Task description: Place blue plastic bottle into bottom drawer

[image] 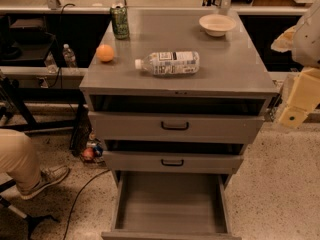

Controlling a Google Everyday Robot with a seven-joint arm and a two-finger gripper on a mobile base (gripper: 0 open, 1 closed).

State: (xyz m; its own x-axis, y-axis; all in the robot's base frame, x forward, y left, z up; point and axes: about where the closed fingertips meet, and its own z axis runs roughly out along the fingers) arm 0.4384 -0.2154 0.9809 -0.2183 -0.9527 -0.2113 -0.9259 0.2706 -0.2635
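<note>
The blue plastic bottle [168,63] lies on its side on the grey cabinet top [235,69], white cap pointing left. The bottom drawer [170,204] is pulled out below the two upper drawers, and its flat floor is bare. My gripper [295,111] shows as pale yellow parts at the right edge, beside the cabinet's right corner. It is apart from the bottle and to its right.
A green can [119,21], an orange ball [105,53] and a white bowl [217,24] stand on the cabinet top. A person's leg and shoe [30,169] are at the lower left. Small bottles [69,56] and cables are on the left.
</note>
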